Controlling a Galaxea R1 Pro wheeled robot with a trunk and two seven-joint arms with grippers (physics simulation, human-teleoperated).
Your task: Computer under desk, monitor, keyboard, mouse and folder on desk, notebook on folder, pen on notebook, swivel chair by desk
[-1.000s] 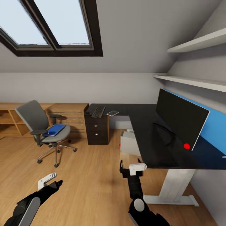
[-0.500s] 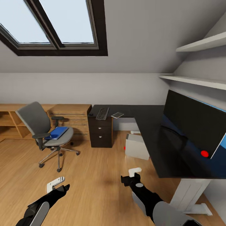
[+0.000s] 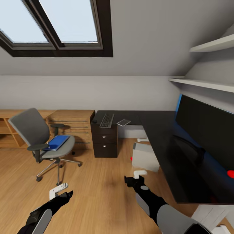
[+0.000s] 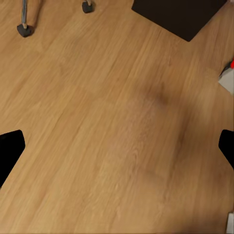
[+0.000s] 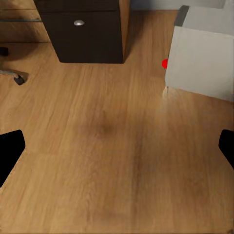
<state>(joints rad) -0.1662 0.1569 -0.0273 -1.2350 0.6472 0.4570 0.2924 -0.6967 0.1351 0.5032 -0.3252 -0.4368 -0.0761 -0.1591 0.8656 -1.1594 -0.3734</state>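
Both grippers are held low over the light wood floor (image 3: 97, 182), the left gripper (image 3: 61, 191) and right gripper (image 3: 135, 178) each spread wide and empty. Well ahead of them, the glossy black L-shaped tabletop (image 3: 162, 130) is seen at the right, carrying the wide black monitor (image 3: 208, 126). Beneath it, just beyond the right gripper, the light grey computer tower (image 3: 144, 157) stands. Far ahead of the left gripper, the grey swivel chair (image 3: 39, 136) bears the bright blue folder (image 3: 58, 142), its long axis running away from the robot. The slim black keyboard (image 3: 107, 120) lies lengthwise toward the wall, beside the small light grey notebook (image 3: 123, 122).
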